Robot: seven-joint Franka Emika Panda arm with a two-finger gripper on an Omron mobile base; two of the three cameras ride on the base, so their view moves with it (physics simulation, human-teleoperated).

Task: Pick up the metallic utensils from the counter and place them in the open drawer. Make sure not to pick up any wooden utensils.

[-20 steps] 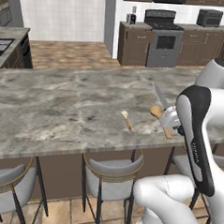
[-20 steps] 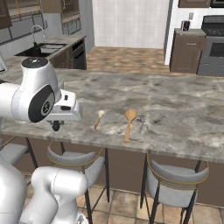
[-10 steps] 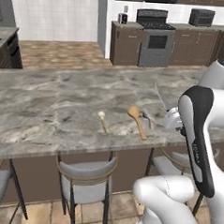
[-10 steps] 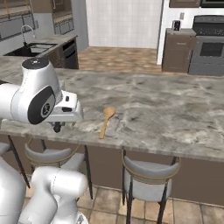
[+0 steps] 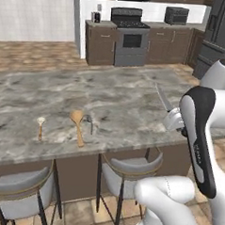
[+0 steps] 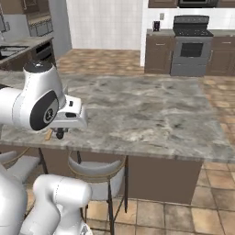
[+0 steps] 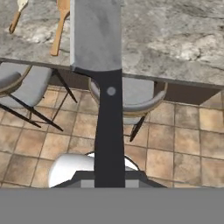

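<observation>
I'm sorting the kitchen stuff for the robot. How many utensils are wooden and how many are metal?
Wooden: 2, the larger wooden spoon and the smaller wooden spoon, both lying on the counter.
Metal: 1, the knife with the black handle, held in the gripper.
Total: 3 utensils.

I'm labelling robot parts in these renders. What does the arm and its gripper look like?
The arm is glossy white with rounded, bulbous shells, and one link carries a long black panel with small pale lettering. A joint in the right base view has a dark grey round cap with a small mark. The gripper body is a boxy pale grey-white block. No loose cables are visible.
</observation>
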